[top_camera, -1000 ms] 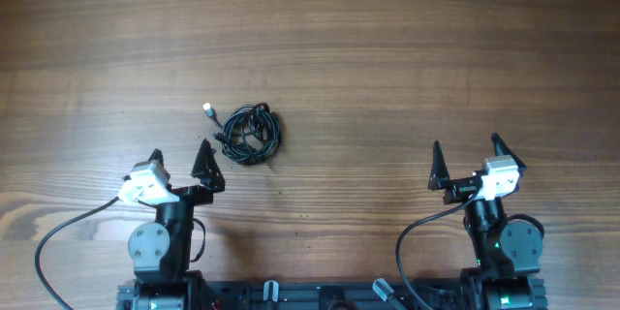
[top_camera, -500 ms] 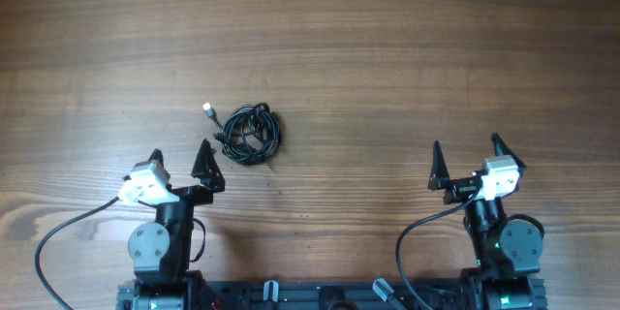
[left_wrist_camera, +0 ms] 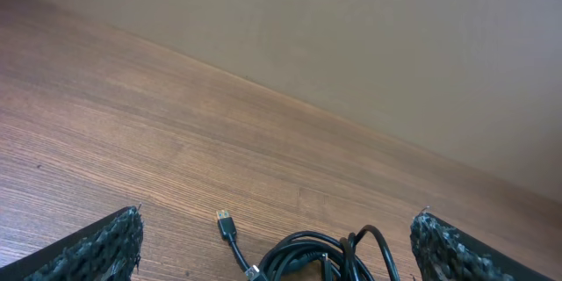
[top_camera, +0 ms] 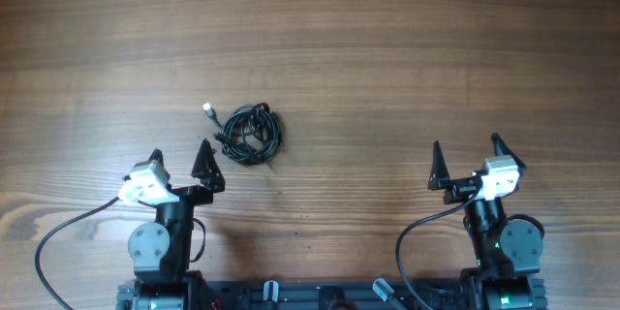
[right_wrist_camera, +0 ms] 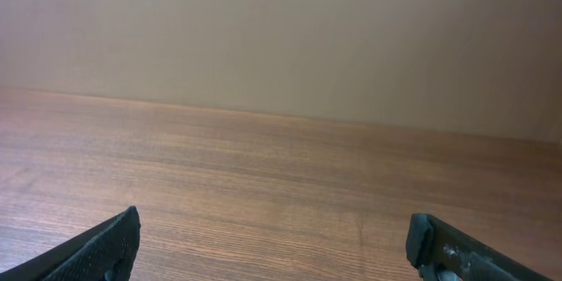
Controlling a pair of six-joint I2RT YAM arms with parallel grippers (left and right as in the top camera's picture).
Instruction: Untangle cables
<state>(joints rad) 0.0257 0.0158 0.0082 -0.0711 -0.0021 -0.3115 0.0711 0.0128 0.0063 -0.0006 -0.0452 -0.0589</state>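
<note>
The cables [top_camera: 250, 135] lie in one tangled black coil on the wooden table, left of centre, with a whitish-silver plug tip [top_camera: 207, 108] sticking out at its upper left. In the left wrist view the coil [left_wrist_camera: 329, 255] and a USB plug [left_wrist_camera: 226, 224] sit between and just beyond my fingers. My left gripper [top_camera: 180, 158] stands open just below and left of the coil, touching nothing. My right gripper [top_camera: 466, 152] is open at the lower right, far from the cables, over bare wood.
Thicker black wires [top_camera: 58, 237] run from both arm bases at the table's near edge. A plain beige wall [right_wrist_camera: 281, 35] stands behind the table's far edge.
</note>
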